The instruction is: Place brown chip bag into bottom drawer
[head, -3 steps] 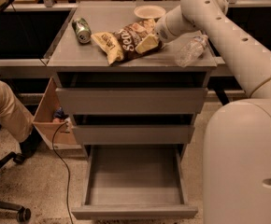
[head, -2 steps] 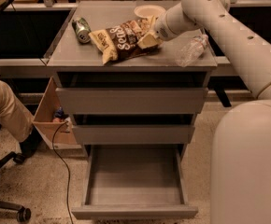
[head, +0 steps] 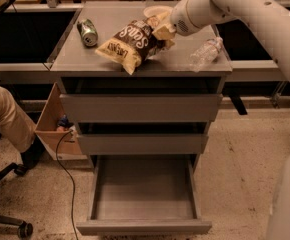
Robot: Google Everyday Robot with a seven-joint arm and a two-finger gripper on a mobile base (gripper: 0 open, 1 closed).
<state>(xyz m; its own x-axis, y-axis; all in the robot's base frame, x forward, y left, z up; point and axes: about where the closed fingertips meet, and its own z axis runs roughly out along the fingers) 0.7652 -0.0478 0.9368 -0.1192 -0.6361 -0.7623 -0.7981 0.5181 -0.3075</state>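
Observation:
The brown chip bag [head: 130,43] is dark brown with tan ends and white lettering. It hangs tilted just above the grey cabinet top [head: 95,59], its lower tan end near the front edge. My gripper [head: 161,30] is shut on the bag's upper right end, at the back right of the cabinet top. The bottom drawer [head: 143,194] is pulled out wide open below, a grey tray with nothing in it. The two drawers above it are pushed nearly in.
A green can [head: 88,32] lies at the back left of the cabinet top. A crushed clear bottle [head: 205,53] lies at the right. A pale bowl [head: 155,11] sits behind the gripper. A seated person's leg [head: 7,119], a cardboard box [head: 55,124] and a cable are on the left.
The gripper has lifted the bag's right end and carried it forward and left; the bag now hangs tilted, more raised off the cabinet top than before.

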